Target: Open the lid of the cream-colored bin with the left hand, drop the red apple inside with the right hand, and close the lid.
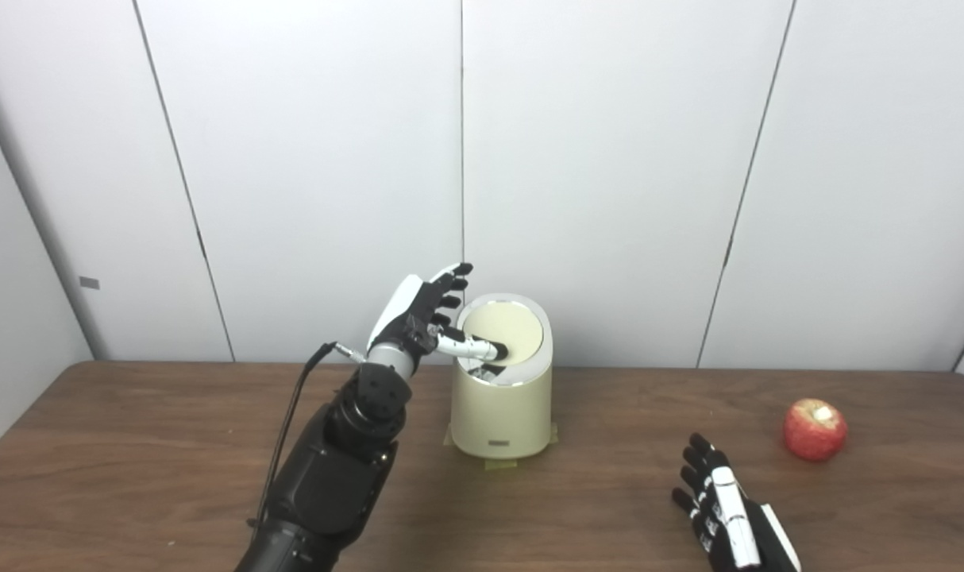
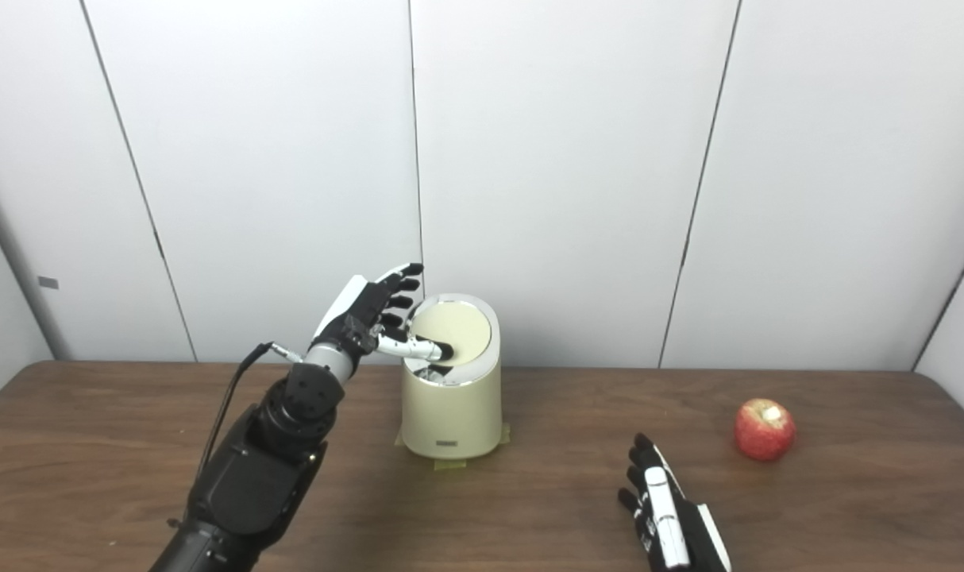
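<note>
Bin: stood mid-table, lid tilted. Left hand: fingers spread, holding nothing, thumb resting on lid. Apple: lay far right, just beyond the right hand (the nearer one), which hovered edge-on, unclenched.

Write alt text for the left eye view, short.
A robot's left hand, fingers spread, reaches its thumb onto the lid of a cream-colored bin on a wooden table. The right hand hovers open near the front edge, apart from a red apple further right.
</note>
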You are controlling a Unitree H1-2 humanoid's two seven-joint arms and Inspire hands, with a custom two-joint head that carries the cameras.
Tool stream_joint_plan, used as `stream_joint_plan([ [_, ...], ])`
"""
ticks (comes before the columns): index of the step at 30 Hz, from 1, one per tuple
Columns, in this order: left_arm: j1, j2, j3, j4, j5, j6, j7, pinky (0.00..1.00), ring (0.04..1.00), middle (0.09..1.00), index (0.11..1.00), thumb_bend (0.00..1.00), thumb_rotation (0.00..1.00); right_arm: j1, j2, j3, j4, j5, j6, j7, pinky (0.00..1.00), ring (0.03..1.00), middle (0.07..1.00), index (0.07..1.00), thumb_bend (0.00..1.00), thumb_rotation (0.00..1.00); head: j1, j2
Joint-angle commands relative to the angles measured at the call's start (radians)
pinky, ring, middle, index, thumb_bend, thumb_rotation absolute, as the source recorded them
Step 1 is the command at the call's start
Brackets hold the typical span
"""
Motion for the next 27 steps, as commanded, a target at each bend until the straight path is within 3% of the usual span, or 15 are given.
stream_joint_plan([
  [1,-0.073,0.009,-0.004,-0.003,0.027,-0.051,0.023,0.78,0.843,0.9,0.934,0.75,0.0,-0.031,0.006,0.0,-0.014,0.013,-0.046,0.011,0.93,0.971,0.962,0.939,0.45,0.87,-0.002,0.003],
  [7,-0.078,0.0,0.001,0.008,0.029,-0.043,0.024,0.77,0.848,0.894,0.925,0.72,0.0,-0.033,0.013,0.003,-0.009,0.017,-0.051,0.011,0.91,0.962,0.952,0.913,0.5,0.77,-0.006,0.004],
  [11,-0.087,0.002,-0.011,0.021,0.041,-0.054,0.023,0.79,0.857,0.893,0.919,0.73,0.0,-0.032,0.017,0.003,-0.008,0.017,-0.061,0.014,0.93,0.964,0.951,0.913,0.5,0.74,-0.008,0.009],
  [16,-0.104,0.008,-0.03,0.029,0.066,-0.043,0.021,0.72,0.813,0.882,0.917,0.77,0.0,-0.033,0.02,0.005,-0.002,0.021,-0.075,0.016,0.92,0.964,0.955,0.911,0.51,0.74,-0.011,0.012],
  [24,-0.109,0.048,-0.098,0.03,0.157,-0.05,0.015,0.67,0.789,0.884,0.909,0.8,0.0,-0.035,0.028,0.006,-0.009,0.02,-0.065,0.01,0.92,0.959,0.954,0.911,0.5,0.75,-0.019,0.023],
  [27,-0.109,0.075,-0.149,0.027,0.223,-0.061,0.012,0.75,0.844,0.889,0.909,0.81,0.0,-0.038,0.029,0.004,-0.01,0.026,-0.067,0.013,0.92,0.962,0.957,0.915,0.51,0.75,-0.017,0.022],
])
